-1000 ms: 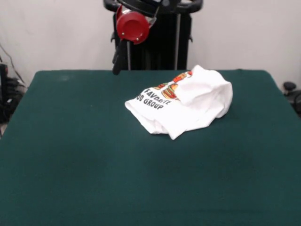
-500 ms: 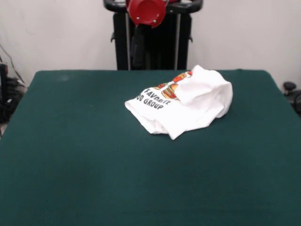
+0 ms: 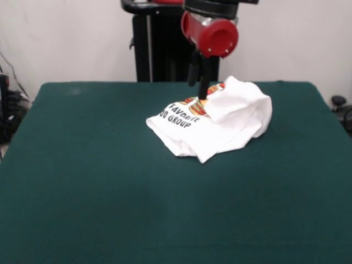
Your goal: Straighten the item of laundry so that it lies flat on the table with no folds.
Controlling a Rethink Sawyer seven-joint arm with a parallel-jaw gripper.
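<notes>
The item of laundry [image 3: 220,124], a white T-shirt with burger prints and black text, lies crumpled in a heap on the far middle-right part of the green table [image 3: 99,187]. Its right side is folded over the printed front, so only part of the text shows. My gripper [image 3: 198,91] hangs from the red wrist above the shirt's far edge, over the printed area. Its two dark fingers [image 3: 204,88] stand slightly apart and hold nothing. I cannot tell whether the lower fingertip touches the cloth.
The black robot pedestal [image 3: 165,49] stands behind the table's far edge. A dark object [image 3: 337,102] sits off the table at the right, and cables and gear [image 3: 8,110] at the left. Bare green cloth stretches on the near side and left of the shirt.
The arm has swung from the far left of the pedestal to the right, so the gripper now hangs over the shirt's far edge. The shirt has not moved.
</notes>
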